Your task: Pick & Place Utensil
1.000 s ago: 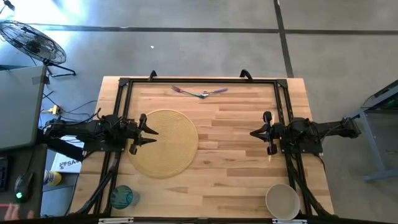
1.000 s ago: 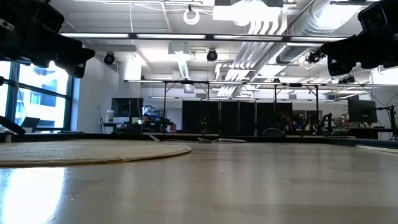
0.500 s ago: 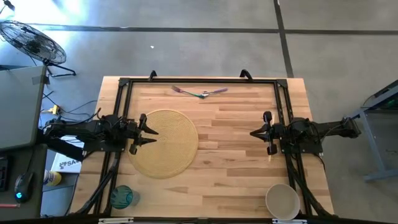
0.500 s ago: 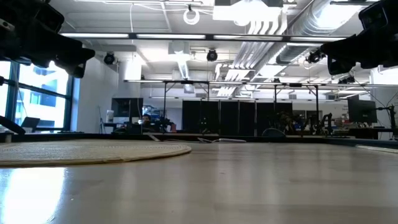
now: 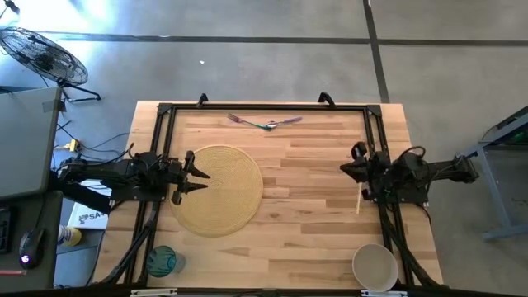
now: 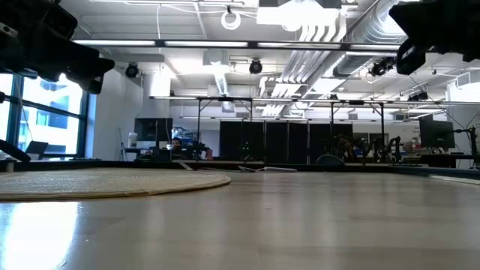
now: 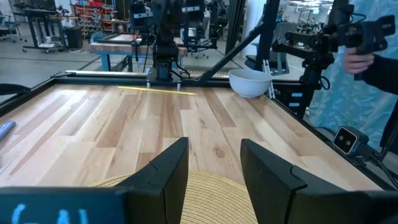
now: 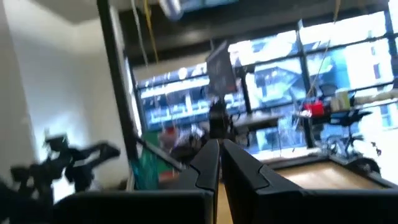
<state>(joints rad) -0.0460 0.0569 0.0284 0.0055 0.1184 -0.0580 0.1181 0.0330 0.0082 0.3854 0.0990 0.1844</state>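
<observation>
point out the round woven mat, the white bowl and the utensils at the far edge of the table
round woven mat [image 5: 216, 190], high view, centre of the weave
white bowl [image 5: 374, 267], high view, inside of the bowl
utensils [image 5: 266, 123], high view, where the handles cross

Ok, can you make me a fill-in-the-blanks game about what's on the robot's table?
1. The left gripper hangs over the edge of the round woven ____.
2. The white bowl sits at the table corner on the ____ arm's side.
3. The right gripper's jaws are ____.
4. The utensils lie at the table's far edge, held by ____ gripper.

Missing words: mat; right; shut; neither
</observation>
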